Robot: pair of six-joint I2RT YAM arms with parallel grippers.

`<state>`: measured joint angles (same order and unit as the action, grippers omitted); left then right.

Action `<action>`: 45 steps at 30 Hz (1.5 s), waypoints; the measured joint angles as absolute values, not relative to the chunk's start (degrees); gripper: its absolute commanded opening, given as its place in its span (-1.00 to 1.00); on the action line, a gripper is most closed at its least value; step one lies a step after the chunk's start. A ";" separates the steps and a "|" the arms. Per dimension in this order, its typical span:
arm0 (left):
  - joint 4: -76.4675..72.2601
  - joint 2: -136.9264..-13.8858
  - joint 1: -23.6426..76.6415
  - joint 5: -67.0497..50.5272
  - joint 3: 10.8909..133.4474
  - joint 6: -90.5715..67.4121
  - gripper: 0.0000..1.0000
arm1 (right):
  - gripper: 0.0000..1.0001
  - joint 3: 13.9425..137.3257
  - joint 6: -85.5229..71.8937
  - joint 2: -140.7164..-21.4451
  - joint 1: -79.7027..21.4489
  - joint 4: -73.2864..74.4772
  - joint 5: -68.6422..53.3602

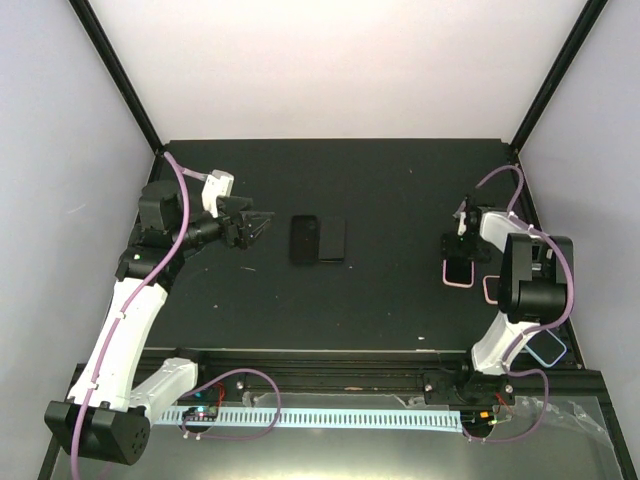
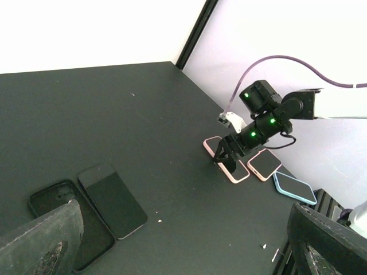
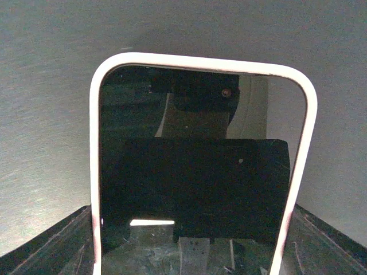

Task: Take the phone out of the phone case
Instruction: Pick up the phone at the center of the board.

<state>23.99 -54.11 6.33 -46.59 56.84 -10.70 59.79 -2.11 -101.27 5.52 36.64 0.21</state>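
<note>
An empty black phone case (image 1: 303, 238) lies mid-table with a bare dark phone (image 1: 333, 240) beside it on its right. Both show in the left wrist view, the case (image 2: 54, 209) and the phone (image 2: 112, 199). My left gripper (image 1: 255, 228) is open and empty, just left of the case and apart from it. A pink-cased phone (image 1: 458, 272) lies at the right. My right gripper (image 1: 460, 250) points down over it, open, with one finger (image 3: 60, 238) on each side of the pink rim (image 3: 200, 62). The phone's dark screen (image 3: 200, 172) fills the right wrist view.
A second pink-cased phone (image 1: 492, 288) lies right of the first, also seen in the left wrist view (image 2: 265, 165). A blue-cased phone (image 2: 294, 188) lies near the table's front right edge. Small white specks (image 2: 159, 219) dot the black tabletop (image 1: 390, 190).
</note>
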 measured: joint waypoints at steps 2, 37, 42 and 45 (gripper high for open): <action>23.99 -54.11 6.33 -46.59 56.84 -10.70 0.98 | 0.24 59.05 -0.80 -100.64 3.29 35.81 0.30; 13.61 -60.10 17.58 -43.53 51.64 -20.01 0.70 | 0.23 68.97 7.22 -75.72 -34.20 33.19 -1.87; 11.53 -63.31 20.82 -40.84 54.35 -21.10 0.64 | 0.23 70.54 7.55 -76.18 -36.51 33.63 -1.80; 9.69 -66.48 21.69 -40.56 55.81 -23.14 0.61 | 0.23 70.85 7.75 -76.29 -37.60 33.89 -1.50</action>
